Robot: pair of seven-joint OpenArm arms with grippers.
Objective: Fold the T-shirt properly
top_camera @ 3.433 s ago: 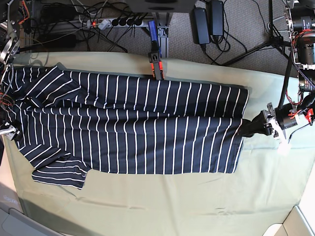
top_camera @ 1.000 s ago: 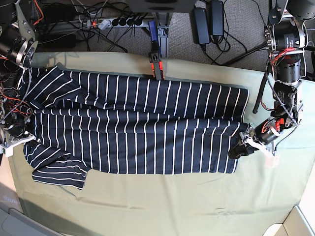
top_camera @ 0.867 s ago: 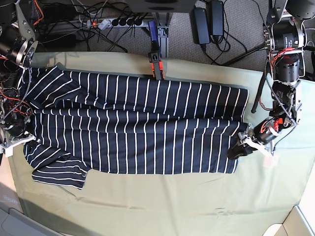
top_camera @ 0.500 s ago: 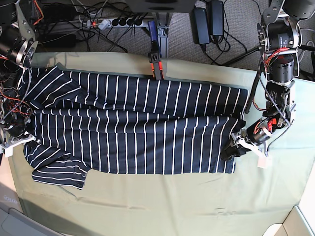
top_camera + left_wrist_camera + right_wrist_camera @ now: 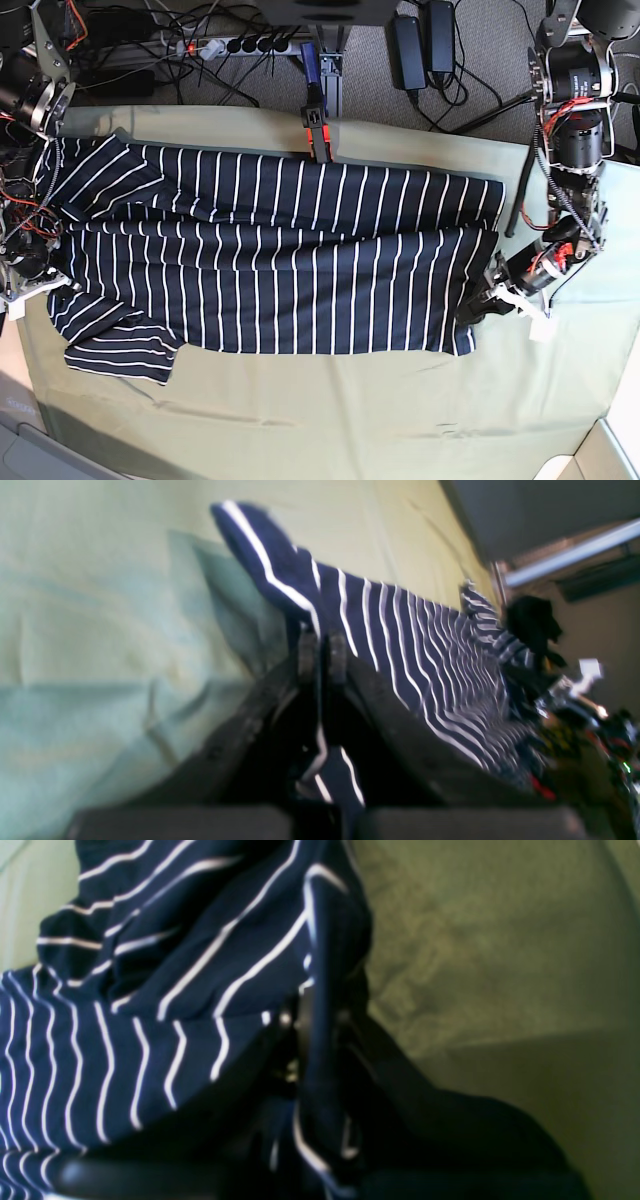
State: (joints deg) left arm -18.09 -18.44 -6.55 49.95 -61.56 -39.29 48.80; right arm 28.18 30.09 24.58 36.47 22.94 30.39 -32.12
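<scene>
Since a lengthwise fold needs both ends lifted together, right pincer [image 5: 45, 283] pinches the T-shirt [image 5: 270, 260] at its collar/shoulder end, by the worktop's [image 5: 330, 420] left edge. T-shirt lies flat along the pale green cloth [image 5: 400, 400]. Left pincer [image 5: 478, 303] is pressed together on the hem corner, fabric bunched between its jaws, probably ready to lift.

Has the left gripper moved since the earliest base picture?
Yes. The left gripper, shut on the T-shirt hem, has gone down and leftward in the base view, farther from the fixed orange clamp at the table's far edge.
</scene>
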